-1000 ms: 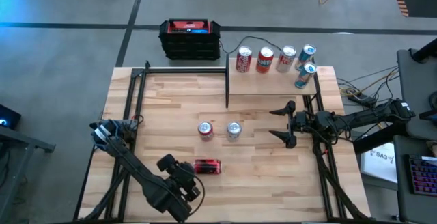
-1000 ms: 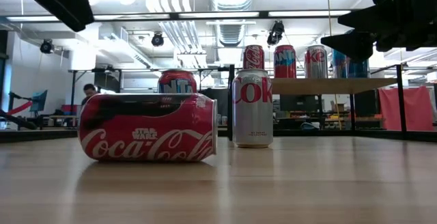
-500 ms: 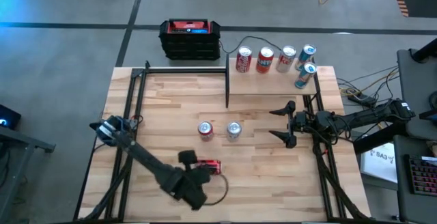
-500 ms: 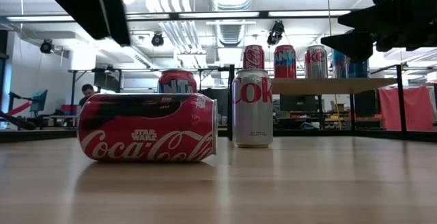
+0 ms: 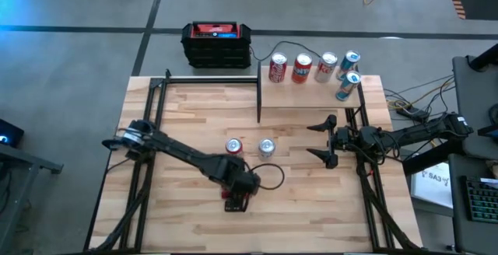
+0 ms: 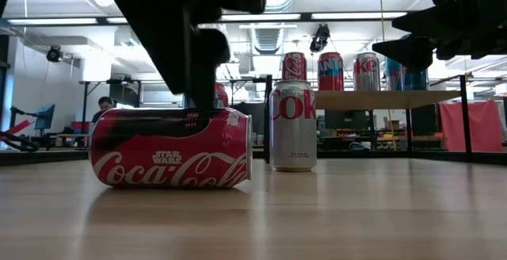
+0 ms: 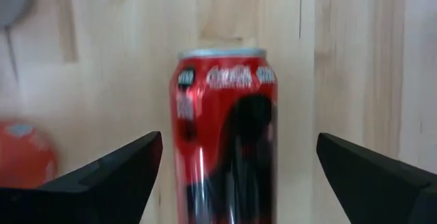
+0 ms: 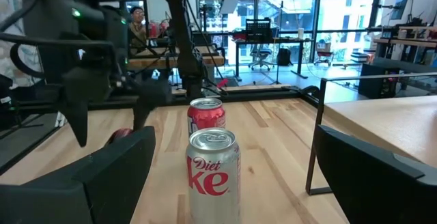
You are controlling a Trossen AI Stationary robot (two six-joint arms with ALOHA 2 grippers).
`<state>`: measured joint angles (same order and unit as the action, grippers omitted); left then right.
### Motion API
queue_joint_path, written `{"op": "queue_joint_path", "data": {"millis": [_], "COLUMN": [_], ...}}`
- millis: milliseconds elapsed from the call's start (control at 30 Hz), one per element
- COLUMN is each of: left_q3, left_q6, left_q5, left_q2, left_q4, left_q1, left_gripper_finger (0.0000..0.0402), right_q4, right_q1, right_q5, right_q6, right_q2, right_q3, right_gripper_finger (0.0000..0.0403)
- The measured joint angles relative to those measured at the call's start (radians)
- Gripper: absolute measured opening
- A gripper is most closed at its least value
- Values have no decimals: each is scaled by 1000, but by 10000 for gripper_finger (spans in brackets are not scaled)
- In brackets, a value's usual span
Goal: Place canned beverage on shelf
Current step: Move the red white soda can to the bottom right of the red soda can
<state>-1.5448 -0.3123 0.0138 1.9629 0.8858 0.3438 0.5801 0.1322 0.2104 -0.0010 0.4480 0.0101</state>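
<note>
We hold our left gripper [image 7: 235, 166] spread wide over the Coca-Cola can [image 7: 227, 135] lying on its side on the worktop [image 5: 187, 115]. Our right gripper [image 5: 321, 141], also parted, waits beside the shelf [image 5: 307, 93], which carries five upright cans.

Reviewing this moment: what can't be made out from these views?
- High view: the lying red can is mostly hidden under the left gripper.
- Low view: fingertip-to-can contact is unclear; the dark gripper blocks it.
- Left wrist view: the can's lower end is cut off.
- Shelf cans' labels are too small.
</note>
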Motion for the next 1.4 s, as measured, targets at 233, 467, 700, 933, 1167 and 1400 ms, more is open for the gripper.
{"op": "queue_joint_path", "data": {"millis": [233, 467, 700, 933, 1167, 1400], "left_q3": [110, 234, 331, 326, 311, 212], "left_q6": [17, 17, 42, -14, -14, -6], "left_q5": [12, 13, 13, -26, -28, -32], "left_q2": [0, 0, -2, -1, 0, 0], "left_q4": [-188, -374, -520, -536, -538, -500], "left_q1": [-8, -11, -12, -12, -14, -12], "left_gripper_finger": [373, 373, 364, 283, 284, 284], "right_q4": [0, 0, 0, 0, 0, 0], "right_q1": [0, 0, 0, 0, 0, 0], "right_q5": [0, 0, 0, 0, 0, 0], "right_q6": [0, 0, 0, 0, 0, 0], "right_q2": [0, 0, 0, 0, 0, 0], "right_q3": [0, 0, 0, 0, 0, 0], "right_gripper_finger": [383, 383, 383, 383, 383, 383]}}
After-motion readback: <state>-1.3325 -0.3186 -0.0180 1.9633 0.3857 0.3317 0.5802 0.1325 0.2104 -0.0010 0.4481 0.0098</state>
